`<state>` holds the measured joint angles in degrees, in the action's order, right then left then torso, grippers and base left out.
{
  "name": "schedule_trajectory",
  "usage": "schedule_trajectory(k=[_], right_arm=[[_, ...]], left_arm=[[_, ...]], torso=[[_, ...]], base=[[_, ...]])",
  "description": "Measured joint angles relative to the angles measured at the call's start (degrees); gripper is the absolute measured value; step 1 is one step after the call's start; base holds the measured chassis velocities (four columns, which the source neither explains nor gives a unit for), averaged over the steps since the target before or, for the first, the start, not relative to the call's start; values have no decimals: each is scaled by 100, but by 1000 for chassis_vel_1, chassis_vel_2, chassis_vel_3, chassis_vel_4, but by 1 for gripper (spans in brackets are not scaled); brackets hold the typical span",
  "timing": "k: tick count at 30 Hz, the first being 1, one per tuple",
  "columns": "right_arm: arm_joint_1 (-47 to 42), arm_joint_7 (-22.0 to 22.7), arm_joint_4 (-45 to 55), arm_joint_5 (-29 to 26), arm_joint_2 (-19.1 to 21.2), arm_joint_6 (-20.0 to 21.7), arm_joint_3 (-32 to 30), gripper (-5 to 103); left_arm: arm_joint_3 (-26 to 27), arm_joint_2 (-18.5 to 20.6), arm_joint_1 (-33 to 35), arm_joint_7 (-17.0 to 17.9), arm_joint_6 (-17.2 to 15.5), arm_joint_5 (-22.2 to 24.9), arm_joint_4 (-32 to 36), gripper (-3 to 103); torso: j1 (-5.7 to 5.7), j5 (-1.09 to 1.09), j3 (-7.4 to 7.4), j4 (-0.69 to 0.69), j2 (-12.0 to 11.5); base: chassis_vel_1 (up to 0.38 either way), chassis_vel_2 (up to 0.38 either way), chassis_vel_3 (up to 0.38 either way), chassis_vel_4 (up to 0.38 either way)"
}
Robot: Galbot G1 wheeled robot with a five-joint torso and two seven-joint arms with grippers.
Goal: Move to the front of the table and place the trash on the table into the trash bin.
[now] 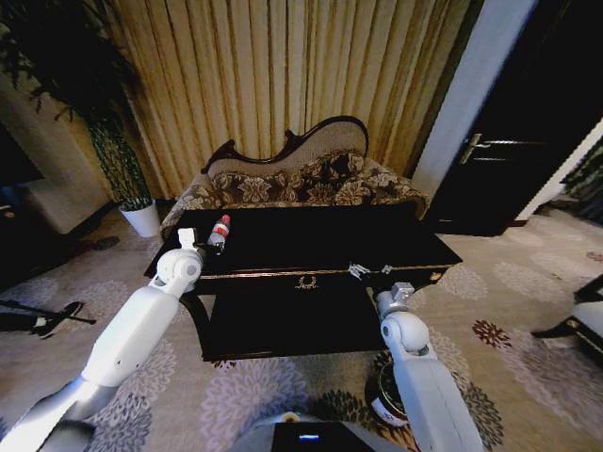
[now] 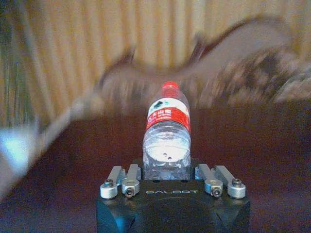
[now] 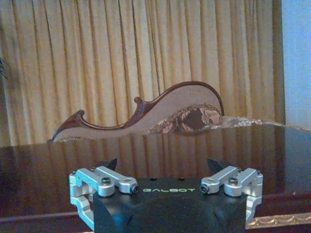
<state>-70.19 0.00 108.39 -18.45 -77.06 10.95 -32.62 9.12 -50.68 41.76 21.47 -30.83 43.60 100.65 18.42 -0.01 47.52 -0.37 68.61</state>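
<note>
The clear bottle with a red label (image 1: 219, 233) hangs tilted over the left end of the dark glossy table (image 1: 311, 247), and my left gripper (image 1: 208, 244) is shut on it. In the left wrist view the bottle (image 2: 166, 138) stands sharp between the jaws of the left gripper (image 2: 166, 169) while the background is blurred. My right gripper (image 1: 402, 290) hovers near the table's front right edge, and it (image 3: 163, 167) is open and holds nothing. The dark round trash bin (image 1: 384, 401) stands on the carpet beside my right arm.
An ornate patterned sofa (image 1: 301, 179) stands behind the table against gold curtains. A white plant pot (image 1: 143, 218) sits at the back left. Black gear (image 1: 38, 318) lies on the floor at the left, and a dark door (image 1: 513, 141) is at the right.
</note>
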Motion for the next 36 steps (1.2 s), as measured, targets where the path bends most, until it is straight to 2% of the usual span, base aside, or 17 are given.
schedule_trajectory(k=[2,4,7,8,9,10,11,12,13,15,17,18,19,22,25,29,36], right_arm=[[-105,0,236,-123,46,5,28,100],[-137,0,317,-169,66,9,50,100],[-278,0,788,-621,186,58,141,100],[-278,0,788,-621,186,58,141,100],[-304,1,914,-812,220,102,149,100],[-332,1,1053,-1050,263,166,155,100],[-399,2,1417,-1735,361,409,163,100],[-427,2,1588,-2057,400,526,168,100],[-427,2,1588,-2057,400,526,168,100],[-472,2,2009,-2741,491,783,177,100],[-500,2,2544,-3680,581,1180,208,100],[-500,2,2544,-3680,581,1180,208,100],[-503,2,2674,-3937,614,1302,221,100],[-496,2,3117,-4991,713,1797,277,100],[-491,2,3233,-5220,729,1948,330,100],[-490,2,3249,-5166,731,2004,418,100],[-314,1,2949,-4666,733,1865,515,100]], left_arm=[[50,139,146,-871,710,-775,108,43],[64,169,176,-1020,847,-865,158,43],[247,311,417,-1692,1518,-1119,481,43],[247,311,417,-1692,1518,-1119,481,43],[307,342,489,-1809,1666,-1159,545,43],[382,388,573,-1941,1826,-1199,615,43],[584,473,773,-2207,2063,-1304,769,43],[684,510,881,-2316,2170,-1348,847,43],[684,510,881,-2316,2170,-1348,847,43],[918,598,1135,-2545,2414,-1414,1034,43],[1245,707,1556,-2860,2696,-1494,1308,43],[1245,707,1556,-2860,2696,-1494,1308,43],[1346,742,1707,-2949,2775,-1516,1409,43],[1646,902,2231,-3105,2922,-1544,1861,43],[1727,990,2416,-3108,2967,-1546,2156,43],[1710,1074,2451,-3062,2954,-1548,2420,43],[1235,1087,2397,-2737,2768,-1559,2766,43]], torso=[[0,-1,0,1,0],[0,0,-1,1,1],[-1,0,-1,-2,0],[-1,0,-1,-2,0],[-1,0,-1,-1,1],[0,0,-1,-1,0],[0,0,0,-1,0],[0,0,-1,-1,0],[0,0,-1,-1,0],[0,-1,-1,0,1],[-1,-1,-1,1,1],[-1,-1,-1,1,1],[-1,-1,-1,1,1],[-1,0,-1,1,1],[-1,1,-1,0,1],[-1,1,-1,-1,1],[-1,1,0,-1,1]], base=[[0,0,0,0],[0,0,0,0],[0,0,0,0],[0,0,0,0],[0,0,0,0],[0,0,0,0],[0,0,0,0],[0,0,0,0],[0,0,0,0],[0,0,0,0],[0,0,0,0],[0,0,0,0],[0,0,0,0],[0,0,0,0],[0,0,0,0],[0,0,0,0],[0,0,0,0]])
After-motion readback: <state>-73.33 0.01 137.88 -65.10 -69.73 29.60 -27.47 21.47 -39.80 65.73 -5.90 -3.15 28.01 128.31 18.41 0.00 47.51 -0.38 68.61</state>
